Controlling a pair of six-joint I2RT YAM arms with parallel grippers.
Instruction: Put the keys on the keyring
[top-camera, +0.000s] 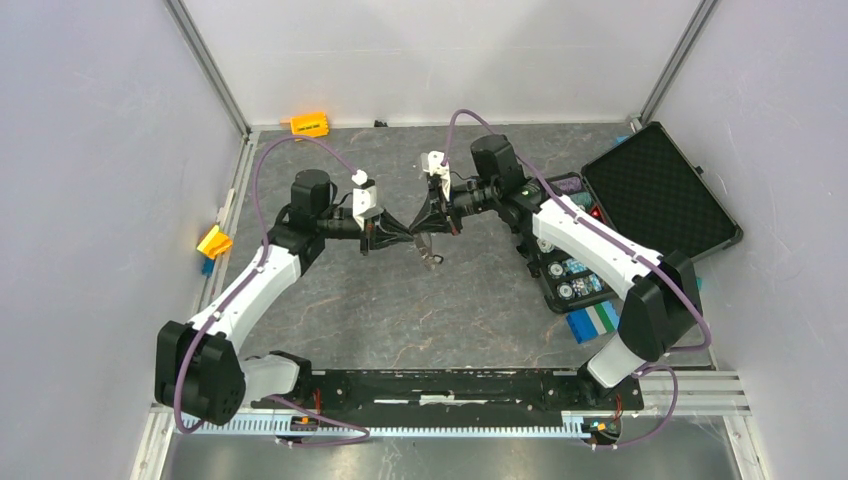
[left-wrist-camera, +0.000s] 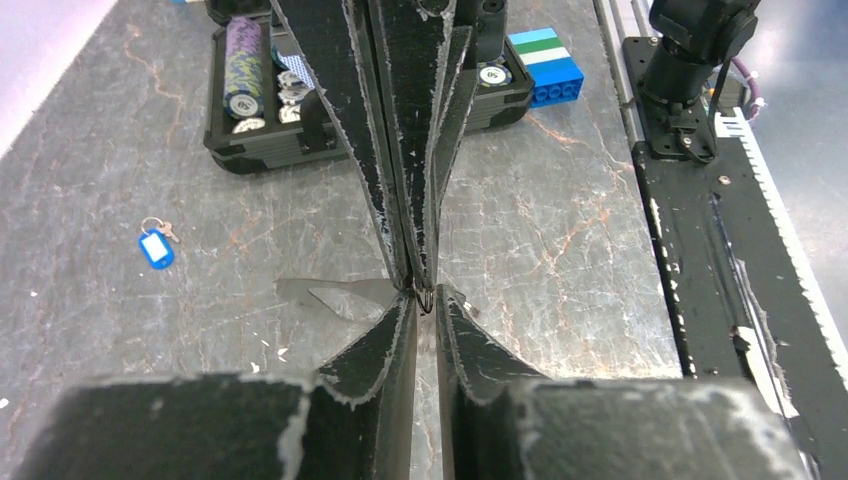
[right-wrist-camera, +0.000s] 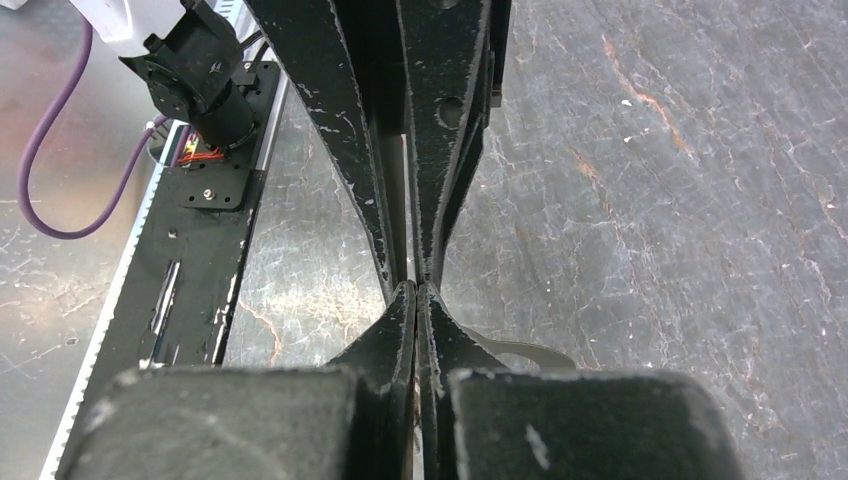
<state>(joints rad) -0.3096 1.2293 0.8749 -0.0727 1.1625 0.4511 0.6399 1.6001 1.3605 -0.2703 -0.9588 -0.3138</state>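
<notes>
Right tool (right-wrist-camera: 415, 292) clamped on keyring (left-wrist-camera: 335, 295), left tool (left-wrist-camera: 425, 308) grip unclear, poker chips (left-wrist-camera: 243, 70) in case (left-wrist-camera: 262, 152)

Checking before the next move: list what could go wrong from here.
1. The black left gripper and the black right gripper meet tip to tip, so a small misalignment could make them collide.
2. The flat grey keyring seems pinched only at its edge by the right gripper, so it might twist or drop.
</notes>
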